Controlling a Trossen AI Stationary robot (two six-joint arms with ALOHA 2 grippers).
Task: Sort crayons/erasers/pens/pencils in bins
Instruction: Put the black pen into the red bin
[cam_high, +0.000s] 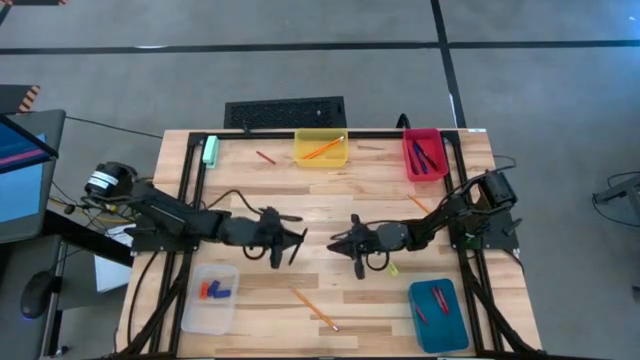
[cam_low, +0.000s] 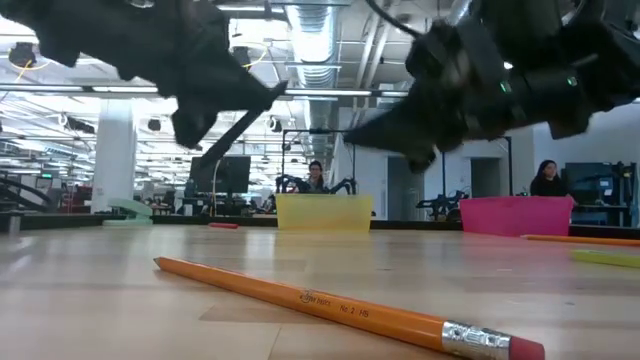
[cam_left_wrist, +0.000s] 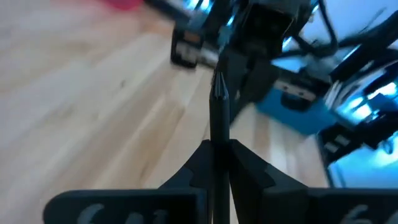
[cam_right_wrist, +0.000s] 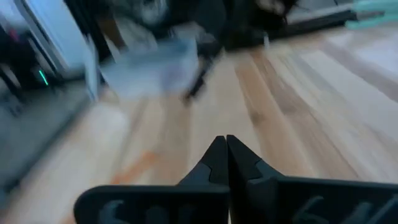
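Mid-surface, a thin dark pen (cam_left_wrist: 219, 118) sits clamped at a slant between the left gripper (cam_high: 296, 240) jaws, tip facing the empty, shut right gripper (cam_high: 338, 243) close opposite — thin grip, could pivot, slip or clip that arm en route to red bin (cam_high: 424, 155).

Wood table (cam_high: 330, 215) – four bins (cam_high: 321, 150), loose pencils (cam_high: 313, 308), probably crayon (cam_high: 265, 157).

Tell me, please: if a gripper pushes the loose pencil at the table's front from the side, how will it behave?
The pencil is a thin, straight stick lying flat on smooth wood, so it would probably roll or pivot, not bend. It looks light for its length and should shift easily. Its eraser end may drag slightly.
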